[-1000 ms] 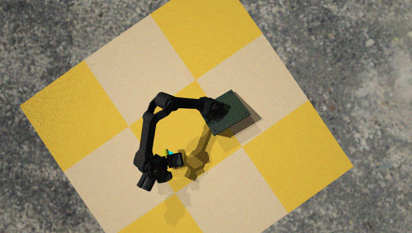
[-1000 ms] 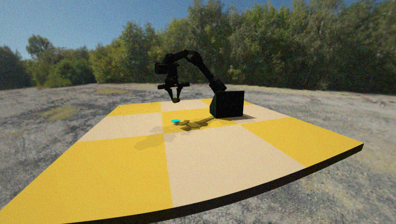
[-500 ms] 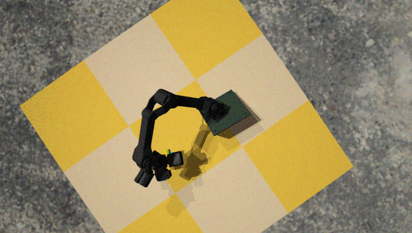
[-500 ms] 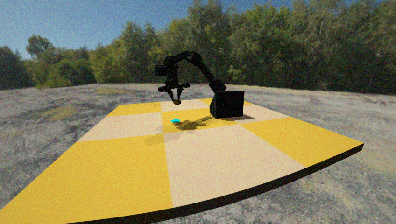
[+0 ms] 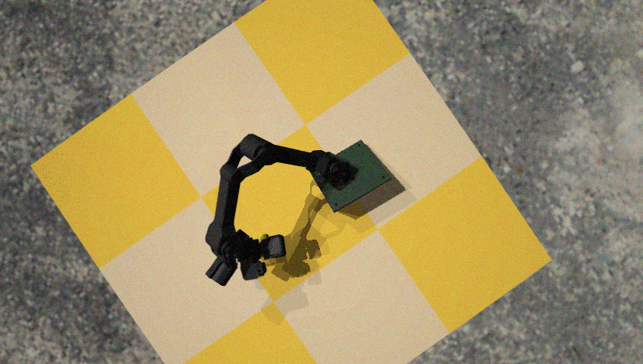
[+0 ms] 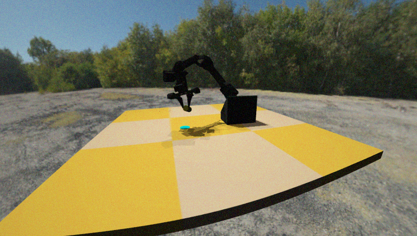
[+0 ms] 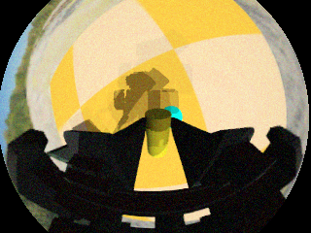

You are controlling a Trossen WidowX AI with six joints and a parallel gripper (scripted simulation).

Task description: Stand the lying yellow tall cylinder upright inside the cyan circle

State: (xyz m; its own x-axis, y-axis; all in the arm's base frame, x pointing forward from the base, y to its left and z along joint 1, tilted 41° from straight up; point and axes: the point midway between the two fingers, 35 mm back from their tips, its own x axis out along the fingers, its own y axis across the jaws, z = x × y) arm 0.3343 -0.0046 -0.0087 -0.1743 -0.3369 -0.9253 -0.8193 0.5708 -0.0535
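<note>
Yellow cylinder (image 7: 157, 132) is pinched between the fingers of the gripper (image 6: 186, 105), so the claw is closed on it and carrying it, held up in the air well above the board (image 6: 239, 163). In the exterior view it's just a small olive-yellow blob (image 6: 187, 108) at the tips of the two black fingers (image 6: 180, 101), which angle down and meet around it. The wrist view shows it best: the cylinder sticks out from between the dark fingers with its long axis pointing away from the camera, towards the board below. The cyan circle (image 6: 184, 127) lies flat on the middle yellow square, lower in that view than the gripper, with the arm's shadow (image 6: 201, 130) spreading just to its right. In the wrist view much of the circle (image 7: 174, 115) peeks out right behind the cylinder's far end, on its right side, so the two nearly line up from that angle. From the top view the circle is hidden under the wrist, and only a tiny bit of the cylinder (image 5: 262, 236) shows beside the black housing. The arm (image 5: 225, 198) bends in a big loop from its dark green base (image 5: 361, 173), which sits just right of the middle of the checkered board.
</note>
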